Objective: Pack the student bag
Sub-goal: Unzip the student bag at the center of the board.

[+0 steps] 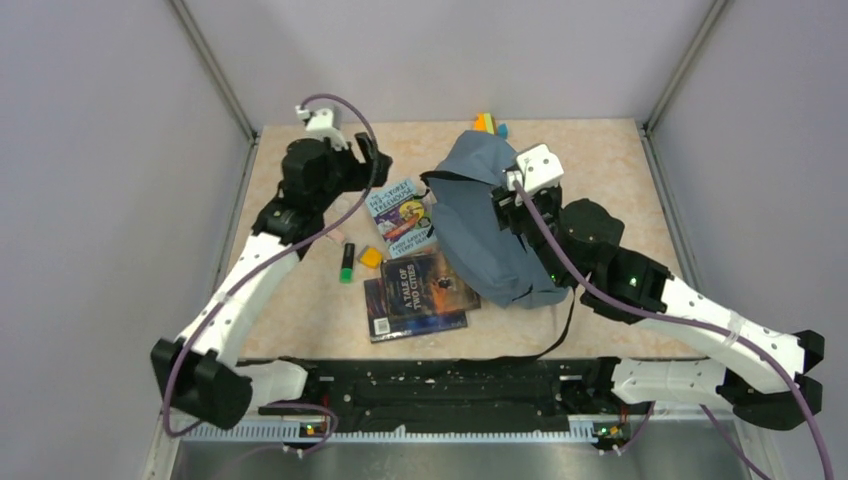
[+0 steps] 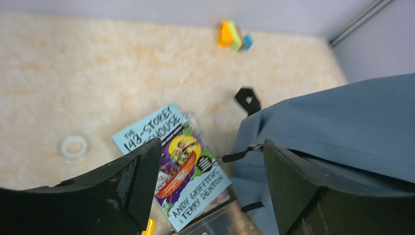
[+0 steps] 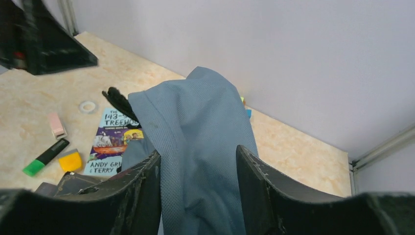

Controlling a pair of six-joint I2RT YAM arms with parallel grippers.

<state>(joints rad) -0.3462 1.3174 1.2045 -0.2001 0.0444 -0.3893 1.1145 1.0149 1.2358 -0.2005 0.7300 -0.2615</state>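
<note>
The student bag (image 1: 487, 228), a grey-blue fabric backpack with black straps, lies crumpled at the middle right of the table. My right gripper (image 1: 508, 198) sits on its upper right side. In the right wrist view its jaws (image 3: 198, 152) stand open, with a raised fold of the bag (image 3: 195, 127) running between the fingers. My left gripper (image 1: 373, 158) hovers at the back left, apart from the bag. In the left wrist view it (image 2: 213, 171) is open and empty, above a light-blue book (image 2: 176, 161), with the bag (image 2: 333, 127) to its right.
The light-blue Treehouse book (image 1: 402, 215) lies left of the bag. A dark Two Cities book (image 1: 428, 283) rests on another book (image 1: 385, 322). A green highlighter (image 1: 347, 263), yellow piece (image 1: 371, 257), pink eraser (image 3: 57, 125), white ring (image 2: 74, 146) and coloured blocks (image 1: 488, 124) lie around.
</note>
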